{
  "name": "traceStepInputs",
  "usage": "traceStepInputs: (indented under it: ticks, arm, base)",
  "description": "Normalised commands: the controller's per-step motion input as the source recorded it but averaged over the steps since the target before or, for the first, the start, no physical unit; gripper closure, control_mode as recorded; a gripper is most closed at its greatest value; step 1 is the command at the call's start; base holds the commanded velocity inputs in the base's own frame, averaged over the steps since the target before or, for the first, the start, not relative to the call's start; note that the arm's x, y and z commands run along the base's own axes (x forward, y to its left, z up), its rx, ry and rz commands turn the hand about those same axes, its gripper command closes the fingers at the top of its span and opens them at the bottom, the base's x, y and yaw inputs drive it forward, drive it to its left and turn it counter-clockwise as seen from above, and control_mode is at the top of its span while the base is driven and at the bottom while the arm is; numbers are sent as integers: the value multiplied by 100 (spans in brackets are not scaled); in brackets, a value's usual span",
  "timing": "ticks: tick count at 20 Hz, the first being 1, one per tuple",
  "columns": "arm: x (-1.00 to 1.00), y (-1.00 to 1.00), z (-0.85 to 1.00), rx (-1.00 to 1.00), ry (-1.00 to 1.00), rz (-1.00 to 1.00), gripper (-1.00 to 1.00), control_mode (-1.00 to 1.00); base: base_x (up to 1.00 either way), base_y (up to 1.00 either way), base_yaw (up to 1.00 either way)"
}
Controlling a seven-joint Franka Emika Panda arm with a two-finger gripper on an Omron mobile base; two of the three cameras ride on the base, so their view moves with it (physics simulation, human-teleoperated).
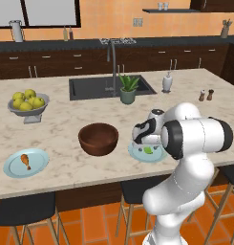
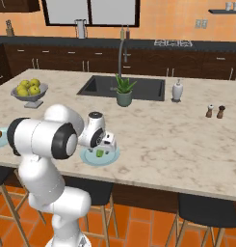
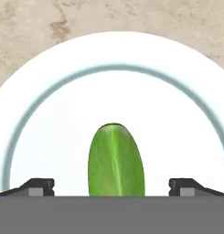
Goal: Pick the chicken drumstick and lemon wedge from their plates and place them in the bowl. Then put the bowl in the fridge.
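Glossy white rounded arm segments, black joint bands, 2 dark fingertips (image 3: pixel 40 185).

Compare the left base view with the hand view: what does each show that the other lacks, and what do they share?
Left base view: the bowl, the drumstick on the left plate, the fruit bowl and the sink. Hand view: the hand open, with fingertips on either side of the wedge, clear of it. Shared: the wedge lying on the near plate, on the counter.
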Motion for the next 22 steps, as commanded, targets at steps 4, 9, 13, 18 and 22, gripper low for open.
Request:
traceStepInputs:
  ticks: [4, 9, 13, 18, 22]
  arm:
    - [5, -4, -28, 0, 0, 0, -100, -100]
    - [2, 0, -29, 0, 0, 0, 100, -100]
    - [0, 0, -33, 0, 0, 0, 100, -100]
    - [8, 2, -13, 0, -2, -1, 100, -100]
    - [0, 21, 2, 0, -1, -3, 100, -100]
  base:
    - [0, 0, 0]
    - [0, 0, 0]
    - [0, 0, 0]
    - [0, 0, 0]
    - [0, 0, 0]
